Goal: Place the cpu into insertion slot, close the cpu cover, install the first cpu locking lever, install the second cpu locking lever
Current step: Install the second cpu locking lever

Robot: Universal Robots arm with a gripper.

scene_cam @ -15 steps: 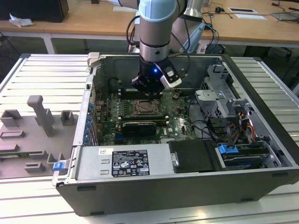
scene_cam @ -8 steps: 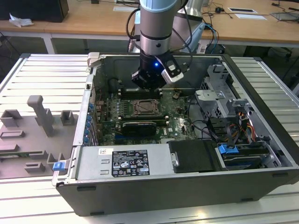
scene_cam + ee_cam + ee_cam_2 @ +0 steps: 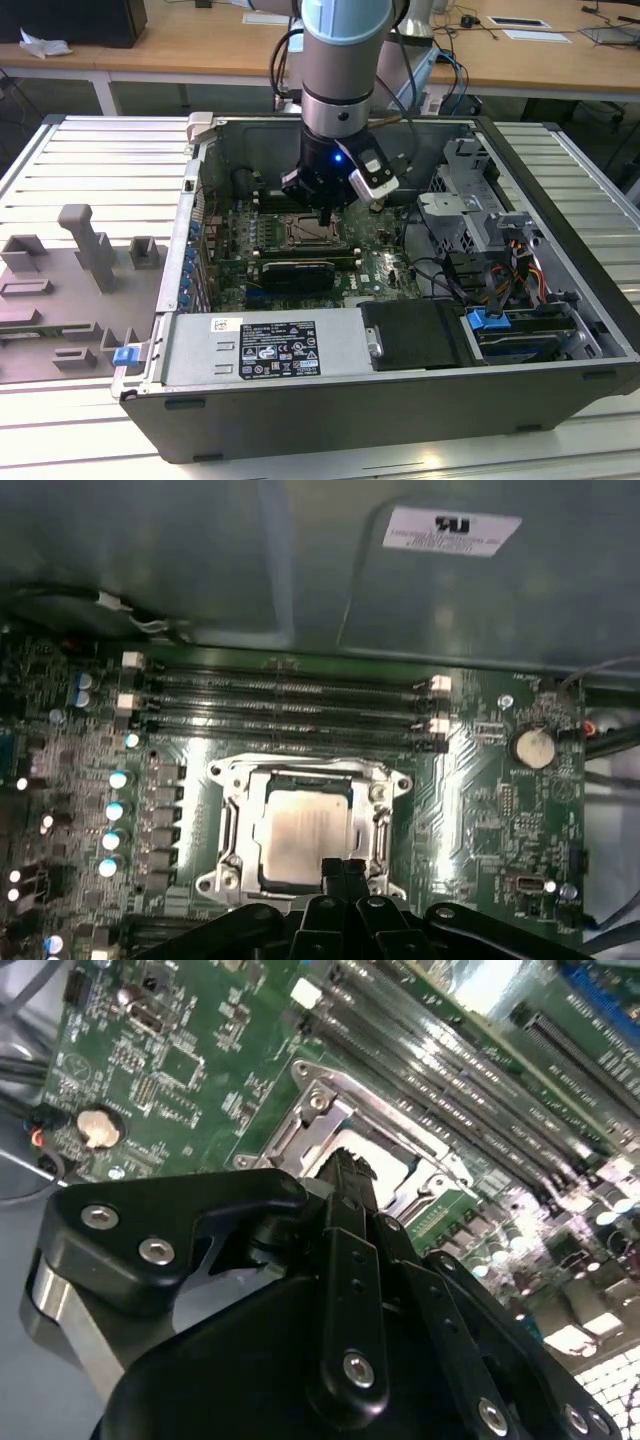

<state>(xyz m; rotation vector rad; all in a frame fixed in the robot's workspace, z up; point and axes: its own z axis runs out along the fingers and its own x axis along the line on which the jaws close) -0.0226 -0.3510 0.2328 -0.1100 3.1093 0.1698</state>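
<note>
The jaws (image 3: pixel 343 868) are seen pressed together, gripping nothing, poised just above the socket's near edge. The cpu (image 3: pixel 303 835) is seated in the insertion slot (image 3: pixel 225 825), framed by the closed cpu cover (image 3: pixel 382 810). Memory slots (image 3: pixel 285 705) lie at 12 o'clock of the socket in the first wrist view.

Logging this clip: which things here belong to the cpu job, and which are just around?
Job:
cpu, seated in the socket
cpu cover, down around it
gripper, at the socket's edge

Just around:
memory slots
coin battery
power supply
grey fixture blocks
</note>
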